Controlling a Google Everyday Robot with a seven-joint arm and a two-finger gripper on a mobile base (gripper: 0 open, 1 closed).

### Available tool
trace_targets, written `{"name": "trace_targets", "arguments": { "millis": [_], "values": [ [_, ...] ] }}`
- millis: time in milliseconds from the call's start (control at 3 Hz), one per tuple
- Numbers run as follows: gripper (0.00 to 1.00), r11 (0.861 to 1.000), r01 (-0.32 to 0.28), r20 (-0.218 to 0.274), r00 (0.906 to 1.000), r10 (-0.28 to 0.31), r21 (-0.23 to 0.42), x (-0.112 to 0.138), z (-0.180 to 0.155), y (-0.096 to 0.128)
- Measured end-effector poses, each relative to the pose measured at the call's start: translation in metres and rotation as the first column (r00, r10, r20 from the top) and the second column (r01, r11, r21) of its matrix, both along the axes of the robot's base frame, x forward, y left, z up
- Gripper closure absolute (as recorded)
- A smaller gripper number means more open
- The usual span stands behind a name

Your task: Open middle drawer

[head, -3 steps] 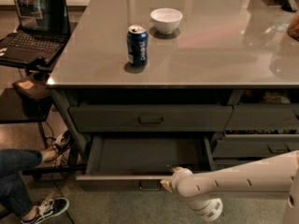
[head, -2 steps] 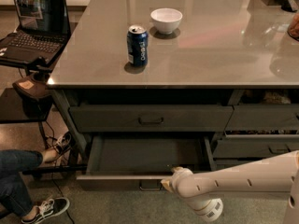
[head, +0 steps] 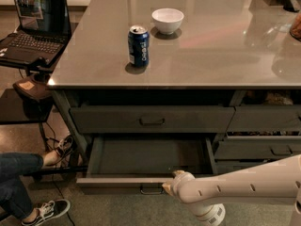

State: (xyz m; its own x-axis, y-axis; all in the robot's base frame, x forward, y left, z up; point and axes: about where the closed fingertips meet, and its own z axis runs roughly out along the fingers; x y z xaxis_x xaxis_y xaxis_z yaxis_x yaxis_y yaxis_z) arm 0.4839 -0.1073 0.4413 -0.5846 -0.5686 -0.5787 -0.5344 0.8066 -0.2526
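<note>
The middle drawer (head: 150,157) is the wide, shallow grey one under the counter. It stands pulled far out toward me, and its plain grey inside shows nothing in it. Its flat front (head: 117,182) faces me low in the view, with a small dark pull handle (head: 151,190) at centre. My gripper (head: 168,184), at the end of the white arm (head: 244,185) that reaches in from the right, sits at the top edge of the drawer front, just right of the handle.
Above it is a closed, taller-fronted wide drawer (head: 151,119), with narrower drawers (head: 263,147) to the right. A blue can (head: 138,45) and a white bowl (head: 167,20) stand on the counter (head: 225,55). At left are a laptop (head: 33,25) and a seated person's legs (head: 28,182).
</note>
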Motion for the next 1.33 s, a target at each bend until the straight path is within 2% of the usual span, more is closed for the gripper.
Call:
{"name": "trace_targets", "arguments": {
  "millis": [1333],
  "values": [
    [1.00,1.000,0.016,0.004,0.9999,-0.016,0.010,-0.0183,0.0003,0.0011]
  ]
}}
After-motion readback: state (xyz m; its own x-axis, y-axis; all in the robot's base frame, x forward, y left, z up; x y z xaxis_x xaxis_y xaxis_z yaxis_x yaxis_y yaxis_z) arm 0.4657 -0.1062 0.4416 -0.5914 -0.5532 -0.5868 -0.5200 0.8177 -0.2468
